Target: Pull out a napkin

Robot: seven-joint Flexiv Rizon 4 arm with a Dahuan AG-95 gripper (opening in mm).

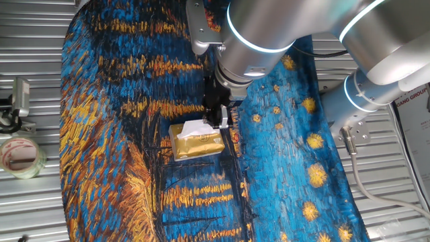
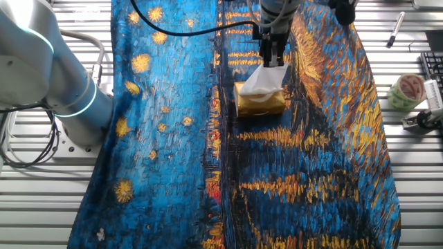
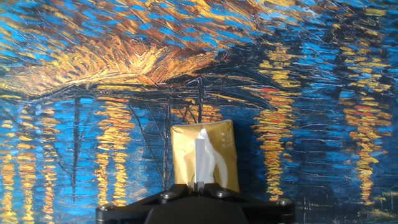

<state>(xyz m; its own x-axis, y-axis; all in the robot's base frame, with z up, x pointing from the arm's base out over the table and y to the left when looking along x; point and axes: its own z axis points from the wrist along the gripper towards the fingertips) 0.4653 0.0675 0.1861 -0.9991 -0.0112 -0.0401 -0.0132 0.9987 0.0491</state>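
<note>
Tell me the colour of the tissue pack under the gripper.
Gold-yellow soft tissue pack, clearest in one fixed view.

Thin white paper napkin (image 2: 266,80), plain. Small gold-yellow tissue pack (image 2: 261,102), glossy. Painted cloth (image 2: 173,152) over tabletop: swirling blue strokes, orange-yellow streaks, yellow star dots. Black pincer (image 1: 222,115). Silver-grey arm (image 1: 269,27), glowing pale-blue ring.

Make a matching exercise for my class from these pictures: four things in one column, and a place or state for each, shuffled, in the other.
Things:
1. napkin
2. gold pack
3. gripper
4. tape roll

Places or states:
A. lying flat on the painted cloth
B. on the metal slats, off the cloth
C. white, sticking up from the pack's top
D. closed on the white sheet's upper end

Pairs: 1-C, 2-A, 3-D, 4-B
</note>
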